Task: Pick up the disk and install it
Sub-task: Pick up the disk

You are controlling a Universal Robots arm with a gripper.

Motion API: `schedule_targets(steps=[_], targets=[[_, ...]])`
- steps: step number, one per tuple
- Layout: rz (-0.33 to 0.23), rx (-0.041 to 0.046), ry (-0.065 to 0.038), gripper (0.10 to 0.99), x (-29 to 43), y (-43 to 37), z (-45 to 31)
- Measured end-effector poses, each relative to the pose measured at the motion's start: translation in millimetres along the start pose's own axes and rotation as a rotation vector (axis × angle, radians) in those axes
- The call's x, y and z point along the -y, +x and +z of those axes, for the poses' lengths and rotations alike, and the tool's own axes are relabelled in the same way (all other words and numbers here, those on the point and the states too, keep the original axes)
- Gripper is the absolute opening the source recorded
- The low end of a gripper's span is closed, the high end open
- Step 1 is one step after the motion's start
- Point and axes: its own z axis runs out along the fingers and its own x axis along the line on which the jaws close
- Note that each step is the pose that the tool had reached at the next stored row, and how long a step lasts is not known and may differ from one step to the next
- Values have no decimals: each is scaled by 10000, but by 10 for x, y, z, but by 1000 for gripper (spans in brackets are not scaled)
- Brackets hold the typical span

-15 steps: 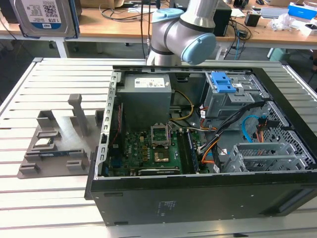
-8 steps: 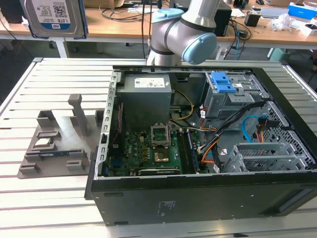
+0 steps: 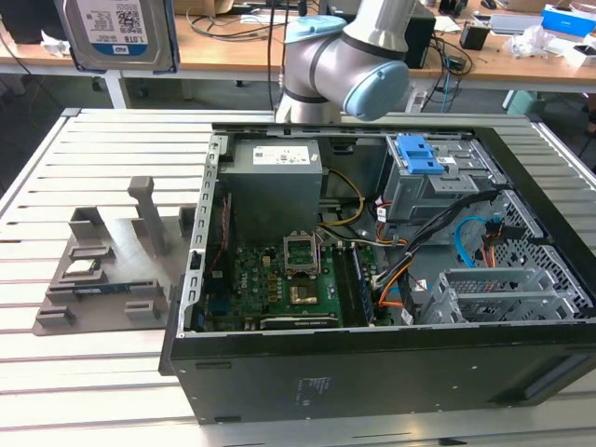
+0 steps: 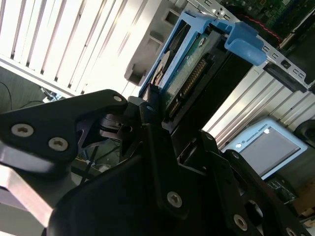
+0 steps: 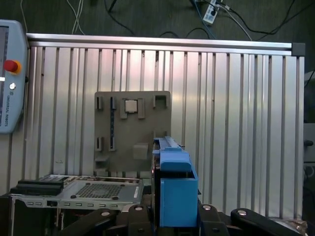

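Note:
The disk (image 3: 116,35), a silver hard drive with a white-and-blue label, hangs high over the far left of the slatted table in the exterior view. In the second wrist view its blue plastic frame (image 4: 189,69) and connector edge stick out from between my black fingers (image 4: 152,147). My gripper (image 5: 174,219) is shut on the disk, which the first wrist view shows edge-on as a blue block (image 5: 174,189) above the grey fixture plate (image 5: 132,130).
The open computer case (image 3: 372,372) lies on the table, with a grey power supply (image 3: 275,182), a motherboard (image 3: 279,284) and a blue-latched drive cage (image 3: 424,163) inside. A grey fixture (image 3: 102,270) sits to the exterior view's left. A teach pendant (image 5: 10,73) rests by the table edge.

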Motion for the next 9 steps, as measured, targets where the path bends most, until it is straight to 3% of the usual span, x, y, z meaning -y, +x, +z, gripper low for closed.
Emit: schedule_targets(steps=[9], targets=[[-2, -1, -1, 361, 241, 9, -9]])
